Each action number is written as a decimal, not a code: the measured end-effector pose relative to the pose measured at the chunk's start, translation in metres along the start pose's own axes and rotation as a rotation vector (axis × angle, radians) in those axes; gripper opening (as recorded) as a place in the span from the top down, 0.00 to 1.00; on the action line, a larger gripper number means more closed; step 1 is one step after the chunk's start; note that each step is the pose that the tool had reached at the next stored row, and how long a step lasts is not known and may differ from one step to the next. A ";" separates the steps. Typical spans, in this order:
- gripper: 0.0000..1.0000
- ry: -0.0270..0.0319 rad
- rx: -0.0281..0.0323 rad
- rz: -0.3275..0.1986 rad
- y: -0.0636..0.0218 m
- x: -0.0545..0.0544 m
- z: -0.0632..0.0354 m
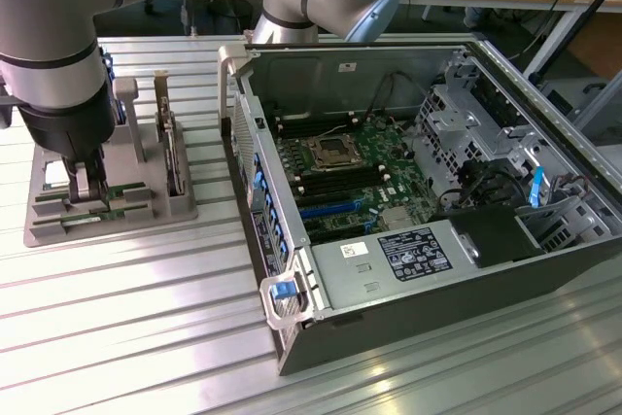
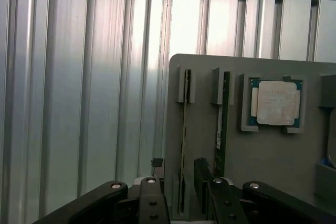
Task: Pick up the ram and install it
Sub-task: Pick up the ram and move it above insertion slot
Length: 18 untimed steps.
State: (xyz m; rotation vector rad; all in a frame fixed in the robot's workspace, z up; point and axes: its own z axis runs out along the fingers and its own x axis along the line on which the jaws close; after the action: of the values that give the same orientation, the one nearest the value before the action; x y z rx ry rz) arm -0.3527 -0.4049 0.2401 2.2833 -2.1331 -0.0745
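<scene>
Two green ram sticks stand on edge in slots of a grey fixture (image 2: 199,103). My gripper (image 2: 182,195) hangs low over that fixture (image 1: 146,211), open, with its dark fingers (image 2: 203,182) either side of the end of one ram stick (image 2: 184,129). A small gap shows on each side of the stick. The second ram stick (image 2: 222,124), with a small white label, stands beside it outside the fingers. In the exterior view the gripper (image 1: 86,191) is at the left, down at the green sticks (image 1: 117,209).
A square silver processor chip (image 2: 274,103) lies in a pocket of the fixture. An upright circuit card stands in the fixture too. The open computer case (image 1: 292,337) lies at the exterior view's right, its motherboard (image 1: 345,177) showing long black memory slots. Ribbed metal table (image 1: 126,318) all round.
</scene>
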 end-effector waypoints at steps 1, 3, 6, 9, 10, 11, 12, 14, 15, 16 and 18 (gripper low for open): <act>0.64 -0.0001 0.0001 0.000 0.0000 0.000 0.0011; 0.64 0.0000 0.0001 0.000 -0.0002 0.000 0.0036; 0.64 0.0000 0.0000 0.000 0.0000 0.000 0.0084; 0.64 0.0000 0.0001 0.000 0.0013 0.000 0.0127; 0.64 -0.0001 0.0000 0.000 0.0015 0.000 0.0142; 0.64 0.0000 0.0000 0.000 0.0024 0.000 0.0161; 0.64 -0.0001 0.0002 0.000 0.0033 0.000 0.0176; 0.64 0.0000 0.0000 0.000 0.0038 -0.001 0.0201; 0.64 0.0001 0.0000 0.000 0.0040 -0.001 0.0210; 0.64 -0.0001 0.0001 0.000 0.0044 -0.002 0.0222; 0.64 -0.0001 0.0001 0.000 0.0067 -0.003 0.0252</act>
State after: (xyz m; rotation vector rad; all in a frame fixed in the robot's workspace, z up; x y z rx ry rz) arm -0.3607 -0.4018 0.2153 2.2836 -2.1330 -0.0745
